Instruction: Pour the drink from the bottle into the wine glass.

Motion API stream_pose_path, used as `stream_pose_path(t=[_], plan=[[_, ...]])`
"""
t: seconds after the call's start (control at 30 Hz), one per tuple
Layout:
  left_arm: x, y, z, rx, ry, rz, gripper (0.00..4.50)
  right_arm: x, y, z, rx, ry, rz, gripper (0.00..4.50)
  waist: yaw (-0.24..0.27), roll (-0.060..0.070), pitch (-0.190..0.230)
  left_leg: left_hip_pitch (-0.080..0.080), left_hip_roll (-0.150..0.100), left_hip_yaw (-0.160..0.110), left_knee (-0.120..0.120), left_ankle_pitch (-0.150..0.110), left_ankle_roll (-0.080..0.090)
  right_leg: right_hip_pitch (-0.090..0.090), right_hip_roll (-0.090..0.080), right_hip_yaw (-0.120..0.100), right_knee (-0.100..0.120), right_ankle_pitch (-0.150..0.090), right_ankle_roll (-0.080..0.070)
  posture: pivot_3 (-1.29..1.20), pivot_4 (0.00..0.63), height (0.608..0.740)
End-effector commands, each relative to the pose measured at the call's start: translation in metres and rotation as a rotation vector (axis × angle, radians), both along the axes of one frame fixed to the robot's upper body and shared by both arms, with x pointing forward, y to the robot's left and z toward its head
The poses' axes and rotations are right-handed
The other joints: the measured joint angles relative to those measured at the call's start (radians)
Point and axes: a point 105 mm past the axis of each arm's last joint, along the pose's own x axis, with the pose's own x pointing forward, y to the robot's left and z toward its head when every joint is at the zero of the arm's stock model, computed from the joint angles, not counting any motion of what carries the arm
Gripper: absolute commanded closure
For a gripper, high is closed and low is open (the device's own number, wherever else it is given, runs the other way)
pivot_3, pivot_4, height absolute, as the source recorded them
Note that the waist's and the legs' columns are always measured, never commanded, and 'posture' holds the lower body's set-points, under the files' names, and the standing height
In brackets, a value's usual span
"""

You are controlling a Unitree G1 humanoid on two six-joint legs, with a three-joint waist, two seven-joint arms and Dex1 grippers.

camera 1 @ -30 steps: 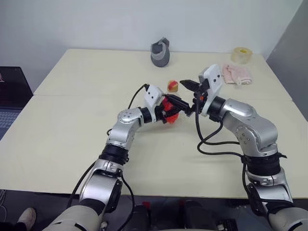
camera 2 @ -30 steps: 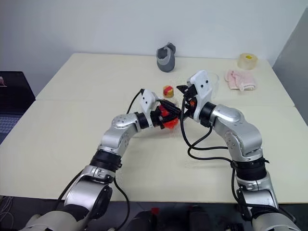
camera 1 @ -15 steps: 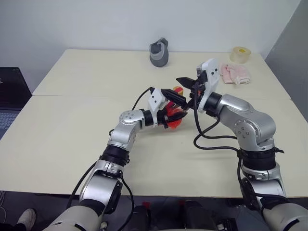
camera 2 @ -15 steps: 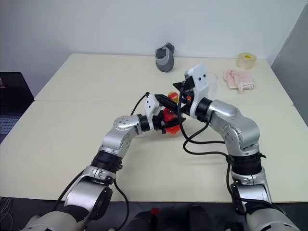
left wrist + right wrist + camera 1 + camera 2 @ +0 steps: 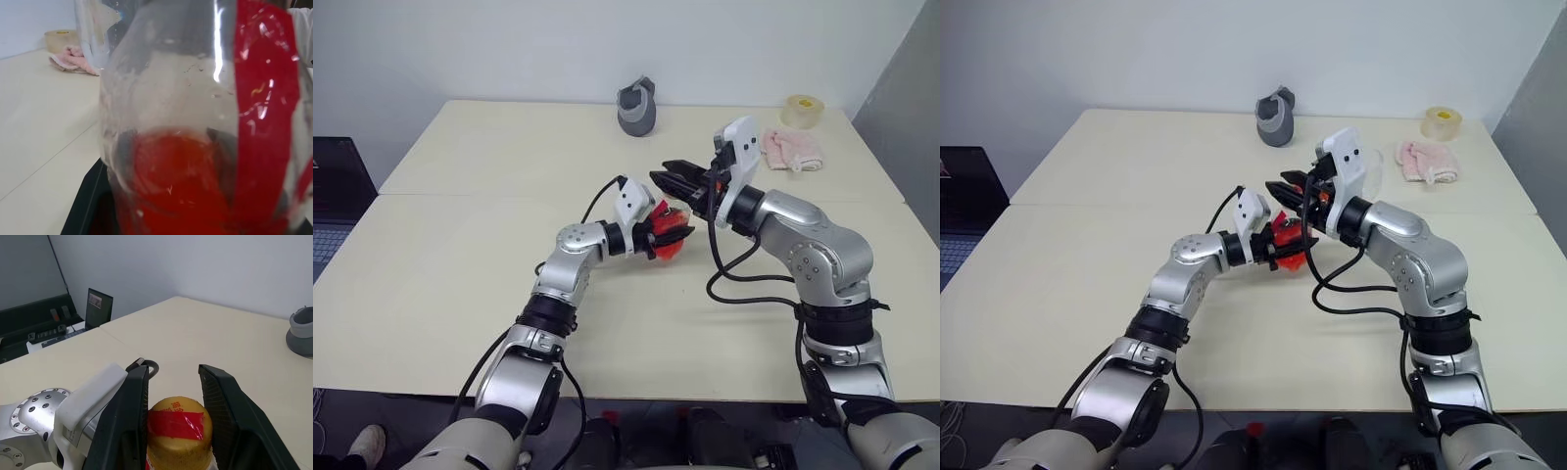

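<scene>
Bottle gripped by one end effector, cap framed by the other

Bottle (image 5: 668, 238) sits at the centre of the head frames, above the pale bench (image 5: 460, 255), grasped around its clear body by the left end effector (image 5: 672, 235). The left wrist view looks through the plastic at the red drink (image 5: 181, 181) pooled in the lower part, with a red strip of label running down the side. The right end effector (image 5: 172, 404) reaches in from the right of the frame, and its two black fingers (image 5: 132, 406) stand on either side of the yellowish cap (image 5: 177, 426). One finger lies against the cap; whether the other touches it, and so whether the cap is clenched, I cannot tell. At the upper edge of the bench stand a grey object (image 5: 639, 108), a roll of tape (image 5: 804, 110) and a pink cloth (image 5: 791, 149).
</scene>
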Motion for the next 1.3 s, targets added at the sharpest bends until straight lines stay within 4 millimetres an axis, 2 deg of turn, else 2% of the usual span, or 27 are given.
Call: stream_pose_path(t=[0.03,0.27,0.37,0.53,0.67,0.83,1.0,1.13,1.3], plan=[[-0.003,-0.004,0.028,-0.046,-0.088,-0.016,2.67,-0.002,-0.003,0.013,0.040,-0.056,-0.008,3.23,0.000,0.000,0.000,0.000,0.000,0.000,0.000,0.000,0.000,0.000,0.000,0.000,0.000,0.000,0.000,0.00,0.150,0.740],[-0.022,0.008,0.048,-0.069,-0.120,-0.040,2.83,-0.014,0.013,0.023,0.072,-0.101,0.158,3.23,-0.010,0.000,0.000,0.000,0.000,0.000,0.000,0.000,0.000,0.000,0.000,0.000,0.000,0.000,0.000,0.00,0.150,0.740],[-0.055,0.014,0.064,-0.071,-0.126,-0.137,2.85,-0.026,0.032,0.041,0.048,-0.184,0.430,3.23,-0.025,0.002,0.002,0.000,0.000,0.001,0.000,0.000,0.000,0.000,0.000,0.001,0.000,0.000,0.000,0.00,0.150,0.740],[-0.087,0.019,0.065,-0.032,-0.089,-0.228,2.92,-0.036,0.046,0.053,0.007,-0.235,0.720,3.23,-0.037,0.004,0.003,0.002,0.002,-0.001,-0.001,-0.001,0.002,0.002,0.001,-0.001,0.000,0.000,0.000,0.00,0.150,0.740],[-0.100,0.022,0.067,-0.034,-0.061,-0.249,2.95,-0.035,0.055,0.051,-0.055,-0.269,0.801,3.23,-0.035,0.004,0.004,0.002,0.001,0.000,0.000,-0.001,0.002,0.002,0.000,0.000,0.000,0.000,0.000,0.00,0.150,0.740],[-0.101,0.025,0.066,-0.041,-0.036,-0.232,2.97,-0.031,0.053,0.050,-0.083,-0.279,0.822,3.23,-0.033,0.005,0.004,0.002,0.001,-0.001,-0.001,-0.001,0.002,0.001,0.000,-0.001,0.000,0.000,0.000,0.00,0.150,0.740],[-0.094,0.031,0.063,-0.043,-0.037,-0.182,3.10,-0.026,0.041,0.050,-0.087,-0.270,0.786,1.53,-0.031,0.005,0.004,0.002,0.001,0.000,-0.001,0.000,-0.001,0.001,-0.002,0.000,0.000,0.000,0.000,0.00,0.150,0.740],[-0.091,0.041,0.052,-0.025,-0.010,-0.146,3.27,-0.026,0.027,0.053,-0.078,-0.256,0.727,0.06,-0.025,0.005,0.004,0.002,0.002,0.000,-0.001,0.000,-0.001,0.001,-0.003,0.000,0.000,0.000,0.000,0.00,0.150,0.740],[-0.079,0.059,0.039,-0.012,0.021,-0.048,3.44,-0.028,0.012,0.053,-0.055,-0.248,0.600,0.00,-0.018,0.006,0.005,0.001,0.002,0.000,-0.001,0.000,-0.001,0.000,-0.003,0.001,0.000,0.000,0.000,0.00,0.150,0.740]])
